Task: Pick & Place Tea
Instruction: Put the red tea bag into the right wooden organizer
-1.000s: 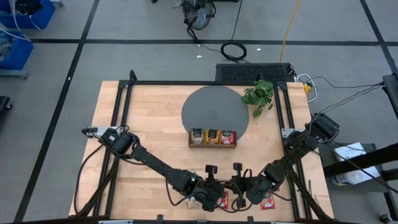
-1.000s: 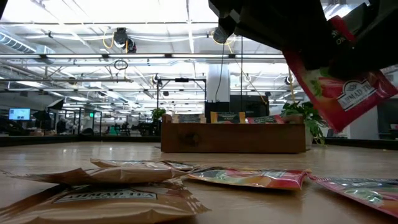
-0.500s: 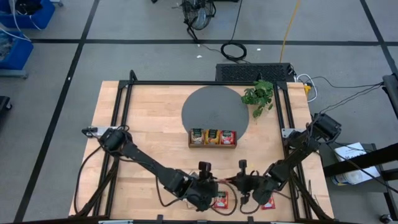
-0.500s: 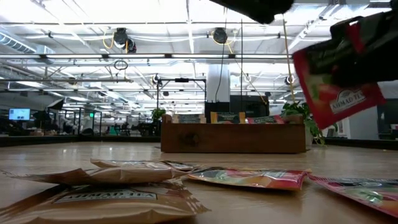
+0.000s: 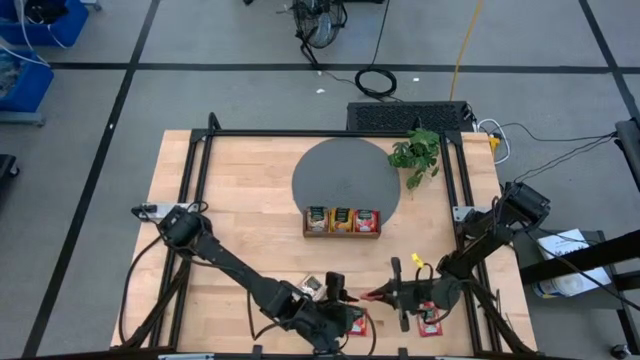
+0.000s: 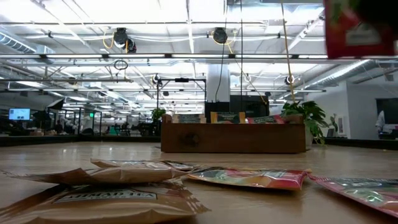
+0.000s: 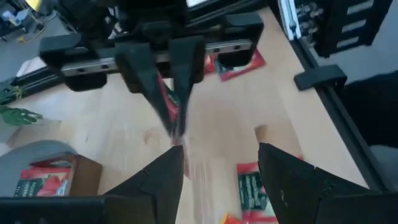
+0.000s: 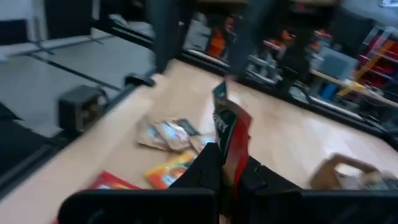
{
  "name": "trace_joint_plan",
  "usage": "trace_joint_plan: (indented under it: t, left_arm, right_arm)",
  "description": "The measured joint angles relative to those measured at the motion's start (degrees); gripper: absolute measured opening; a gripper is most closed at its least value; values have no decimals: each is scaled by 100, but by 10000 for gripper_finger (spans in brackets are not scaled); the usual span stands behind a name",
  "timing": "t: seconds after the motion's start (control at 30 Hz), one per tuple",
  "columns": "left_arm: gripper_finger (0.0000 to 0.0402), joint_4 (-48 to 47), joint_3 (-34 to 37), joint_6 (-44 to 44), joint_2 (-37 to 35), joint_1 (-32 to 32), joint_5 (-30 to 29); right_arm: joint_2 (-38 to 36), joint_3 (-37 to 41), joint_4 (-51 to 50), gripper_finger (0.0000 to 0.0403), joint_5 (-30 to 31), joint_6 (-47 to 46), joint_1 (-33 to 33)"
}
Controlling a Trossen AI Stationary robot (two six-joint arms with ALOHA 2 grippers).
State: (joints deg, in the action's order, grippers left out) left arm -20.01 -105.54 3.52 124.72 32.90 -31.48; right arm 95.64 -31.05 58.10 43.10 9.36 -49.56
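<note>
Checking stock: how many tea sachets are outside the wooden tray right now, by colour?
Beige-green sachets: 2
Orange-yellow sachet: 1
Red sachets: 3, counting the held red sachet in the right gripper
Total: 6

Red foil tea sachet: cut off by the low view's top edge.
Black right gripper: motion-blurred, sachet print unreadable.

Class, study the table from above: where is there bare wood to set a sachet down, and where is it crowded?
Bare wood lies left of the wooden tray and grey disc, and right of the tray below the plant. The front edge is crowded: loose sachets, the left claw, and the right claw holding a red sachet.
</note>
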Motion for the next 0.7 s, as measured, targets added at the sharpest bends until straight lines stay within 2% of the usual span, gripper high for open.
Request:
trace_joint_plan:
  t: [0.2,0.5,0.6,0.7]
  left_arm:
    - [209,172,0,489,135,-251,60]
    - [206,529,4,477,220,-365,310]
    - [179,645,4,432,219,-366,344]
    - [124,691,4,346,219,-364,350]
  right_arm:
    - [2,-2,471,0,-122,532,-120]
    - [4,-4,726,0,-120,962,-219]
    - [4,-4,725,0,-109,954,-166]
    - [5,-4,689,0,-111,951,-140]
